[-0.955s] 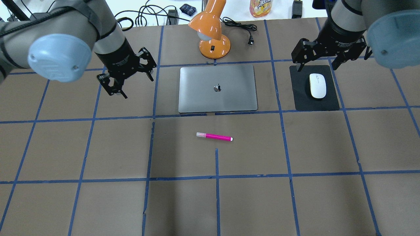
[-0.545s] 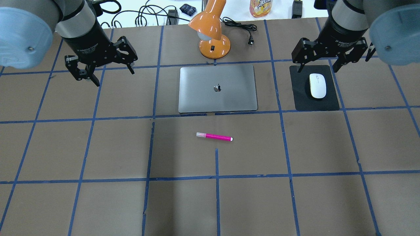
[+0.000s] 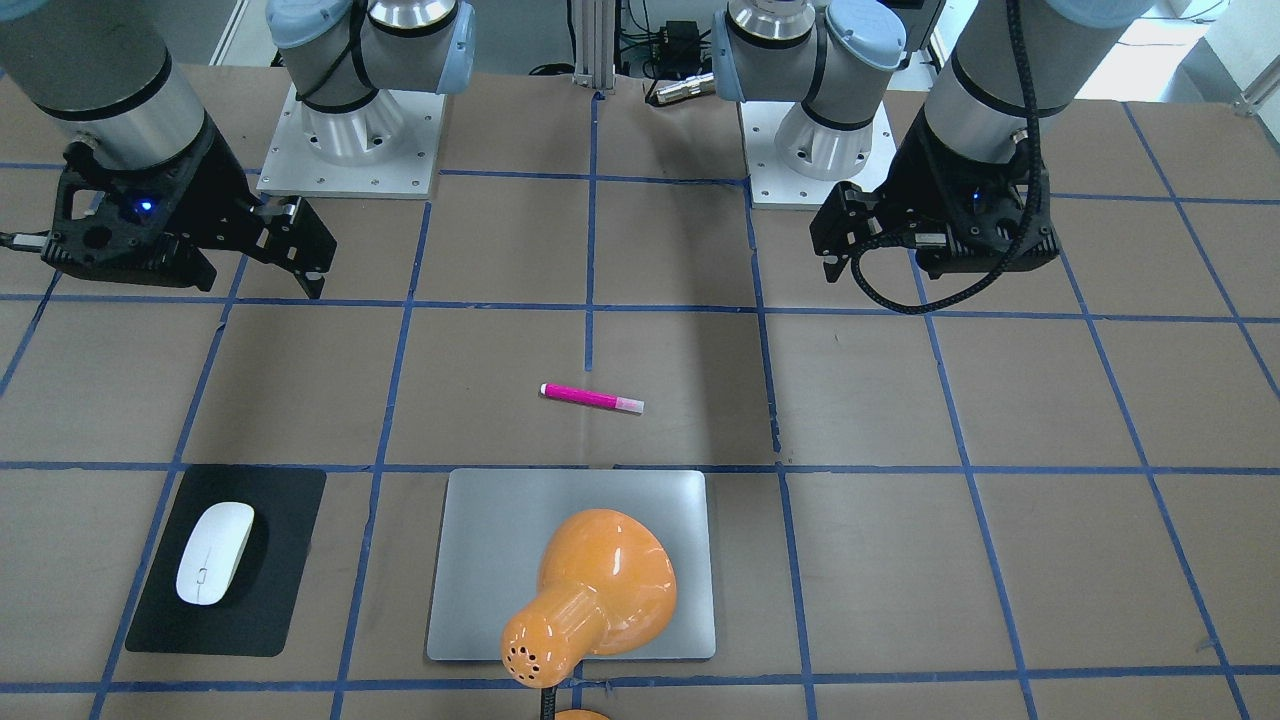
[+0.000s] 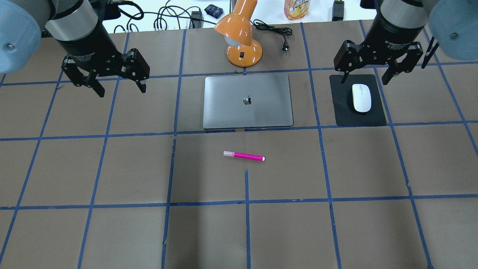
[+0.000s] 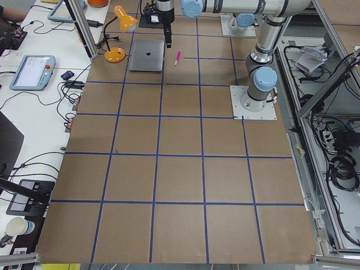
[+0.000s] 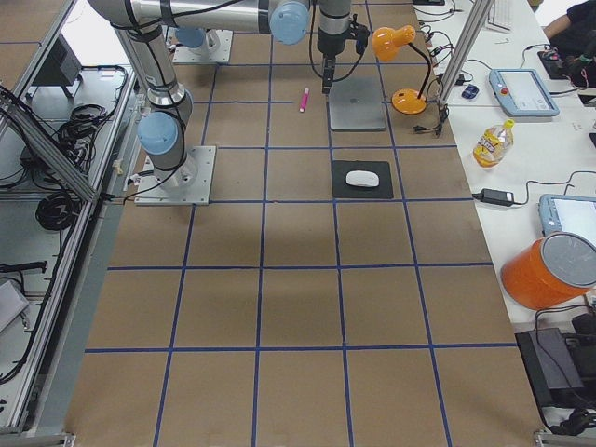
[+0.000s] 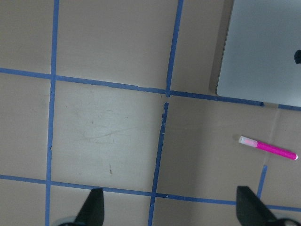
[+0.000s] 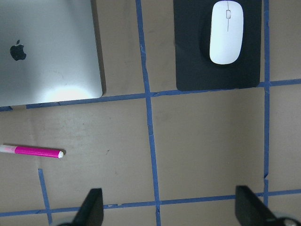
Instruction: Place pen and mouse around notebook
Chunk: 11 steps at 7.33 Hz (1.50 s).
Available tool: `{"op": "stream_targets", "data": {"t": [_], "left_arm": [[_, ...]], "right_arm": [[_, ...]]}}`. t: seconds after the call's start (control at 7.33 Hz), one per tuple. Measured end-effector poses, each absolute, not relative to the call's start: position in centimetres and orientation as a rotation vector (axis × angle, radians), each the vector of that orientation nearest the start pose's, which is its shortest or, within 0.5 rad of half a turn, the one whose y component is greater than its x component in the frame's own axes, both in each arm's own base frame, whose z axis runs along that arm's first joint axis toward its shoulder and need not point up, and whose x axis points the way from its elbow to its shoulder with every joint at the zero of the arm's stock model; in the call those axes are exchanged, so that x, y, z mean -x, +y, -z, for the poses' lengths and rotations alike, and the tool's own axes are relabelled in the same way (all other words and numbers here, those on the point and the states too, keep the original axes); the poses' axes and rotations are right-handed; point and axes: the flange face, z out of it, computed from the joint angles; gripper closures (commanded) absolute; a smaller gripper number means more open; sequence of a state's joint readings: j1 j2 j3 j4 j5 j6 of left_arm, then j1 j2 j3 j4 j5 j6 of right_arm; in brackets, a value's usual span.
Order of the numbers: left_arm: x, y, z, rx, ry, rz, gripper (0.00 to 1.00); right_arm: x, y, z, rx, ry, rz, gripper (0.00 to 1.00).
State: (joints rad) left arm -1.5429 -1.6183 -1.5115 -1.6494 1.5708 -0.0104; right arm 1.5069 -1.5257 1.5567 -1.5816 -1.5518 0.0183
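The magenta pen lies flat on the brown table just in front of the silver notebook, and also shows in the left wrist view. To the notebook's right, the white mouse rests on a black mat. My right gripper hangs open and empty above bare table, in front of the mat and mouse. Well left of the notebook, my left gripper also hangs open above bare table with nothing between its fingers.
An orange desk lamp stands right behind the notebook, its shade leaning over it. The black mat lies under the mouse. Cables and a bottle sit along the far edge. Blue tape lines grid the table.
My left gripper has swung left and back, away from the notebook, and turned. The right gripper shifted only slightly. Pen, mouse and notebook have not moved.
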Motion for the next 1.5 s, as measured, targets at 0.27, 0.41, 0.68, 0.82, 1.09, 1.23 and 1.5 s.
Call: {"op": "stream_targets", "data": {"t": [0.27,0.41,0.68,0.82,1.09,1.23,1.5], "left_arm": [[11.82,-50.79,-48.63,0.011,3.130,-0.105,0.00],[11.77,-50.82,-48.64,0.006,3.126,-0.101,0.00],[11.75,-50.83,-48.55,0.004,3.124,-0.098,0.00],[11.75,-50.89,-48.60,0.004,3.123,-0.093,0.00],[11.74,-50.94,-48.76,0.005,3.123,-0.082,0.00],[11.74,-50.94,-48.80,0.006,3.123,-0.080,0.00],[11.74,-50.96,-48.89,0.006,3.123,-0.072,0.00]], "right_arm": [[-10.38,-51.84,-47.41,-0.127,3.108,-0.021,0.00],[-10.40,-52.08,-47.35,-0.127,3.106,-0.017,0.00],[-10.32,-52.51,-47.28,-0.127,3.111,0.006,0.00],[-10.28,-52.57,-47.31,-0.127,3.113,0.013,0.00],[-10.25,-52.60,-47.29,-0.125,3.116,0.013,0.00],[-10.23,-52.60,-47.29,-0.126,3.116,0.013,0.00],[-10.19,-52.61,-47.29,-0.126,3.118,0.013,0.00]]}}
